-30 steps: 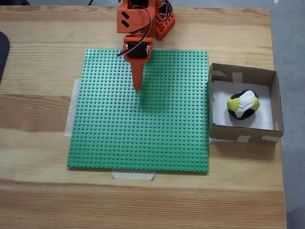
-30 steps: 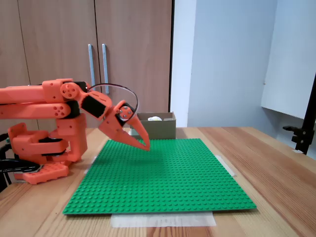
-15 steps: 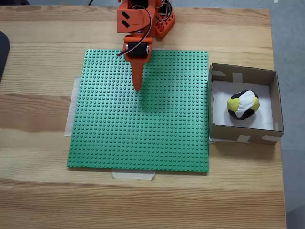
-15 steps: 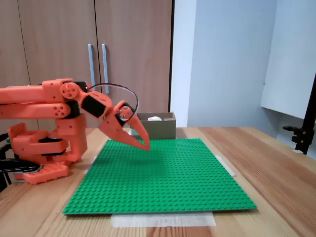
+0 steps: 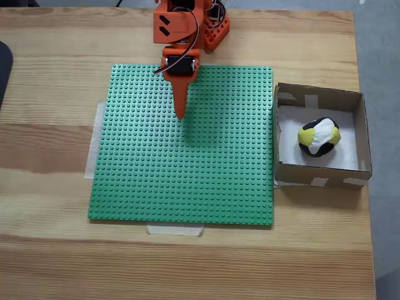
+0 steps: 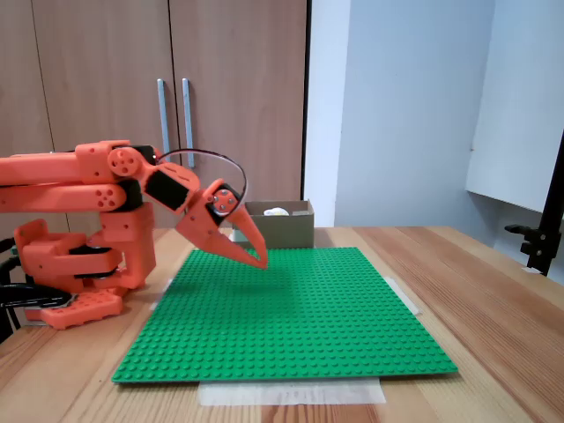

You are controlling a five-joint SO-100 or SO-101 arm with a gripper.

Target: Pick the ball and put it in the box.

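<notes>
Cardboard box [image 5: 360,131] already holds the ball [image 5: 319,137]; the closed, empty gripper [image 5: 180,114] hangs well apart from the box, so I judge nothing remains.

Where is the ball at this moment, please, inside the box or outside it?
Inside: the ball rests on the white floor of the box, enclosed by its cardboard walls.

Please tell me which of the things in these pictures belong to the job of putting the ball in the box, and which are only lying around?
Belong to the job:
- ball, already lying inside the box
- box
- gripper, shut and empty, above the green plate

Only lying around:
- green studded baseplate, taped to the table
- wooden table
- cupboard doors behind
</notes>
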